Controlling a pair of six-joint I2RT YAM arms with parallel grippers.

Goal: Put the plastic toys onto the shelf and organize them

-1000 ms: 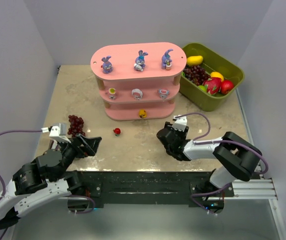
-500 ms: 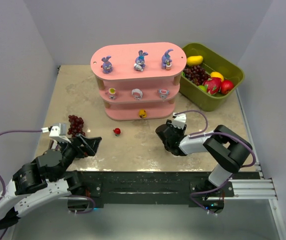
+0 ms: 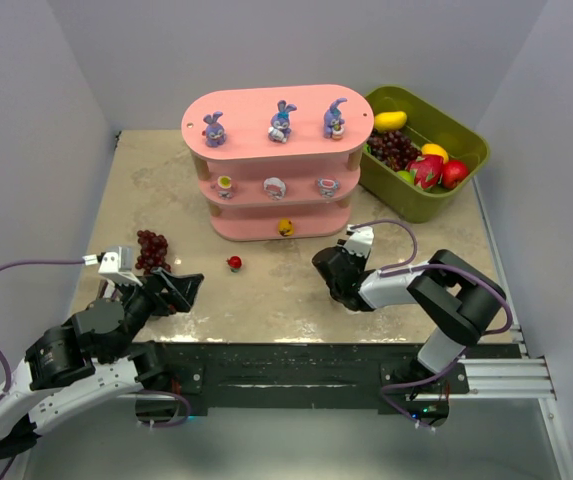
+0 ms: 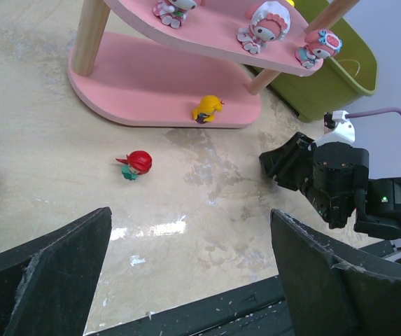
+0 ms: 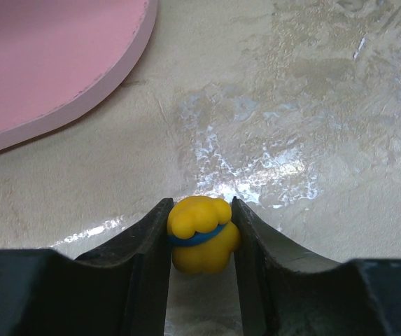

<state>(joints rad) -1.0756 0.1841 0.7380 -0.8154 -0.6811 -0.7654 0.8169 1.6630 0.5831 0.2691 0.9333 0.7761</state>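
Right gripper [image 5: 200, 211] fingers pinch the small yellow plastic figurine [image 5: 199, 243] between them, low on the beige marble tabletop [image 5: 312, 105] near the pink three-tier shelf [image 5: 46, 63]. Left gripper [image 4: 190, 215] fingers spread wide, small red plastic figurine [image 4: 138, 162] on the tabletop well beyond them, short of the shelf

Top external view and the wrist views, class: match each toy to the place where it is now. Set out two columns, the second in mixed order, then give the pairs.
Toys
1. purple bunnies
2. pink-and-white figurines
3. red-haired figurine
4. yellow toy with blue band

Places
A. on the table, in front of the shelf
B. between the fingers of the right pincer
C. on the shelf's top board
D. on the shelf's middle board

Pairs: 1-C, 2-D, 3-A, 4-B
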